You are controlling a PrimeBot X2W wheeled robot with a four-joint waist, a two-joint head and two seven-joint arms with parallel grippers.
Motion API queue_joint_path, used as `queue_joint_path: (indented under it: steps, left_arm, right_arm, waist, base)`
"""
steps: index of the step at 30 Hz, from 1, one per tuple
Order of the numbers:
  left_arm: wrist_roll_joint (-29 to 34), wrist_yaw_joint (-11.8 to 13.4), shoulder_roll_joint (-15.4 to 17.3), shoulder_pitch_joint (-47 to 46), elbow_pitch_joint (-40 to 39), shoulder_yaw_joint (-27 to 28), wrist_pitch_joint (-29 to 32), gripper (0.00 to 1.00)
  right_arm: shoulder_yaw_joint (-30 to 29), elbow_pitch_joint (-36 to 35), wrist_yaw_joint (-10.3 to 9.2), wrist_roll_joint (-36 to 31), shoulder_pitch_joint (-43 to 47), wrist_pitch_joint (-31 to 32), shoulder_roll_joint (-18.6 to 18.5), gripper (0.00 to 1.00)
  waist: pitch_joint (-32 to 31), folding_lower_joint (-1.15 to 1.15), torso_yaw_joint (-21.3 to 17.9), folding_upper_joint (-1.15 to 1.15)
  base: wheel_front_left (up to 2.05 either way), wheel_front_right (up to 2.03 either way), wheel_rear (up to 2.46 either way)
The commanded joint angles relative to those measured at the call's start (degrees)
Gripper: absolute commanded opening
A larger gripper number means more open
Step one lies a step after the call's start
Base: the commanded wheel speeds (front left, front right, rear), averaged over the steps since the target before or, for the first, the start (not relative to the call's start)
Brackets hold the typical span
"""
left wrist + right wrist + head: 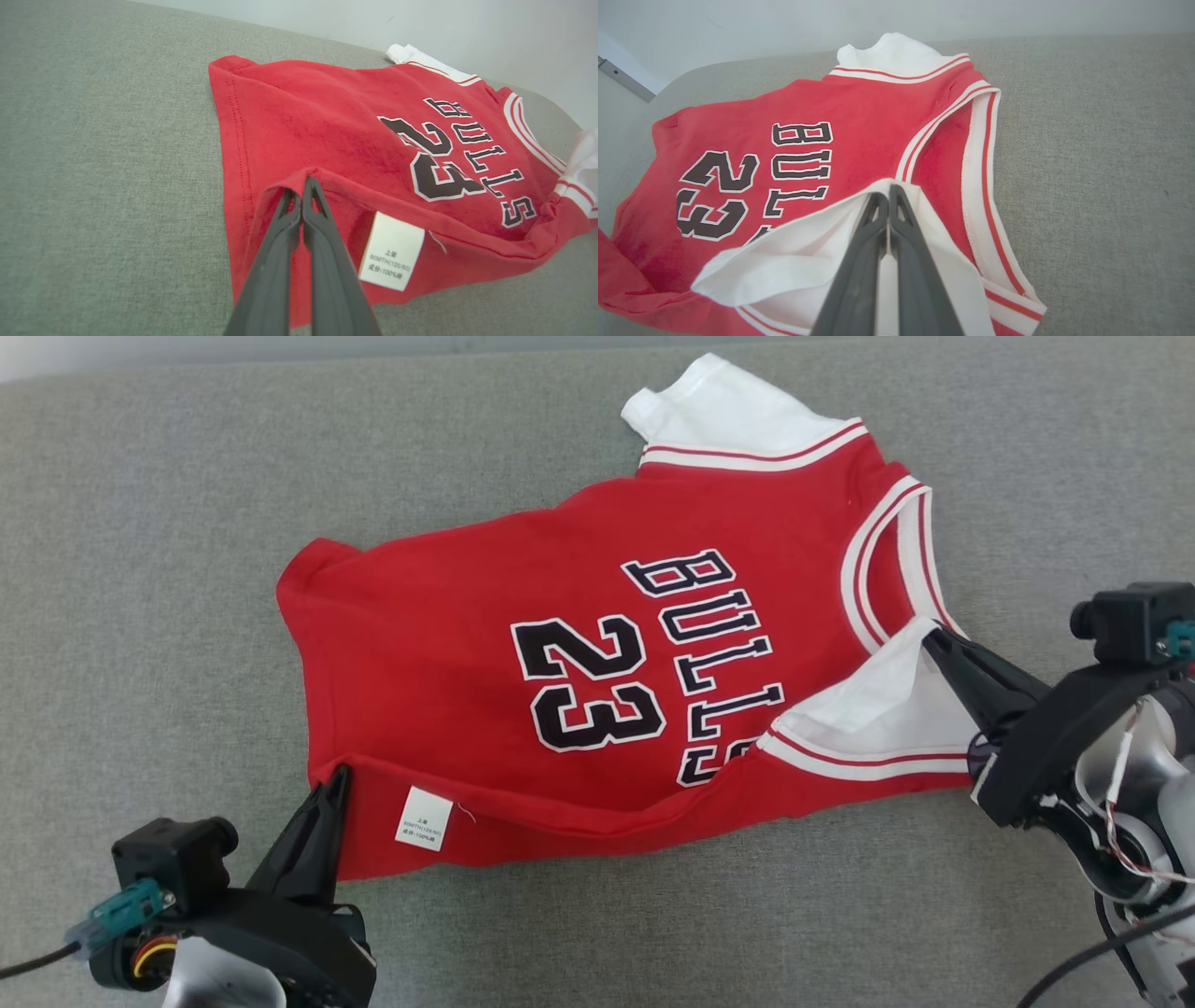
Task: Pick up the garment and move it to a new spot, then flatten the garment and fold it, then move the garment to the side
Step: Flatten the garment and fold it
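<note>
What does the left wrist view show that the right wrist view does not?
Left wrist view: the white care label and the left end effector shut on the red hem. Right wrist view: the right end effector shut on a white sleeve. Shared: the red garment with its 23 print, lying on the grey surface.

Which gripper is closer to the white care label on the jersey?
Left. The left gripper is shut on the red edge just beside the care label; the right gripper pinches the white sleeve at the far end of the jersey.
</note>
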Motion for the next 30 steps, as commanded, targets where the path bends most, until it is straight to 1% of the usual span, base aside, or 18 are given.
queue_joint_path:
  steps: [1, 7, 9, 14, 19, 20, 21, 22, 23, 24, 25, 26, 28, 30]
  left_arm:
    - [-0.2, -0.1, 0.0, -0.8, 0.7, 0.1, -0.2, 0.0]
    - [-1.6, -0.7, -1.2, -2.9, 4.2, 0.0, -1.4, 0.0]
    - [-1.8, -0.5, -1.3, -3.4, 5.4, 0.3, -2.0, 0.0]
    - [-2.6, -1.2, -2.1, -4.4, 8.0, 0.4, -3.1, 0.0]
    - [-3.4, -0.9, -2.6, -4.9, 10.4, 0.6, -3.6, 0.0]
    - [-3.5, -1.0, -2.6, -4.9, 11.0, 0.6, -3.6, 0.0]
    - [-3.6, -1.0, -2.8, -5.0, 11.4, 0.5, -3.8, 0.0]
    - [-3.7, -1.0, -3.0, -5.1, 11.7, 0.6, -4.1, 0.33]
    - [-3.7, -0.9, -3.0, -5.1, 11.9, 0.6, -4.2, 0.73]
    - [-3.5, -0.6, -3.1, -5.0, 12.1, 0.7, -4.5, 1.0]
    - [-3.2, -0.3, -3.2, -4.7, 12.1, 0.9, -5.0, 1.0]
    - [-2.8, 0.4, -3.3, -3.9, 12.0, 1.1, -5.7, 1.0]
    - [-1.7, 1.3, -3.3, -3.2, 11.4, 1.7, -7.4, 1.0]
    - [-0.5, 2.1, -3.4, -2.3, 10.6, 2.0, -9.4, 1.0]
  right_arm:
    - [0.8, 0.9, 0.0, 0.7, -1.2, -0.6, -0.6, 0.0]
    - [5.2, 7.5, 0.0, 2.8, -6.7, -3.8, -2.0, 0.0]
    - [6.3, 9.3, 0.0, 3.7, -8.1, -5.0, -2.2, 0.0]
    - [9.3, 12.5, 0.0, 5.3, -10.9, -7.8, -2.6, 0.0]
    - [12.1, 14.9, 0.0, 7.0, -13.3, -10.7, -2.8, 0.0]
    - [12.8, 15.2, 0.0, 7.5, -13.5, -11.4, -2.8, 0.04]
    - [13.1, 15.4, 0.0, 8.1, -13.9, -12.4, -2.6, 0.39]
    - [13.4, 15.7, 0.0, 8.4, -14.2, -13.3, -2.7, 1.0]
    - [13.5, 16.0, 0.0, 8.9, -14.1, -14.3, -2.7, 1.0]
    - [13.5, 16.1, 0.0, 9.5, -13.9, -15.4, -2.6, 1.0]
    - [13.6, 16.3, 0.0, 9.7, -13.4, -16.5, -2.7, 1.0]
    - [13.1, 16.4, 0.0, 10.1, -12.3, -19.3, -2.9, 1.0]
    - [12.2, 16.3, 0.0, 10.3, -10.8, -22.4, -2.6, 1.0]
    - [10.4, 16.4, 0.0, 9.2, -9.3, -25.9, -2.4, 1.0]
  waist:
    - [0.6, -0.01, 0.6, -0.01]
    - [1.7, -0.01, 1.4, -0.01]
    - [1.9, -0.01, 1.4, -0.01]
    - [2.3, -0.01, 1.4, -0.01]
    - [2.3, -0.01, 1.0, -0.01]
    - [2.2, -0.01, 0.9, -0.01]
    - [2.1, -0.01, 0.9, -0.01]
    - [2.0, -0.01, 0.9, -0.01]
    - [1.9, -0.01, 0.9, -0.01]
    - [1.7, -0.01, 0.9, -0.01]
    - [1.5, -0.01, 1.0, -0.01]
    - [1.1, -0.01, 0.9, -0.01]
    - [0.4, -0.01, 0.7, -0.01]
    - [-0.2, -0.01, 0.5, -0.01]
  base:
    - [0.0, 0.0, 0.0]
    - [0.0, 0.0, 0.0]
    - [0.0, 0.0, 0.0]
    - [0.0, 0.0, 0.0]
    - [0.0, 0.0, 0.0]
    - [0.0, 0.0, 0.0]
    - [0.0, 0.0, 0.0]
    - [0.0, 0.0, 0.0]
    - [0.0, 0.0, 0.0]
    - [0.0, 0.0, 0.0]
    - [0.0, 0.0, 0.0]
    - [0.0, 0.0, 0.0]
    - [0.0, 0.0, 0.0]
    - [0.0, 0.0, 0.0]
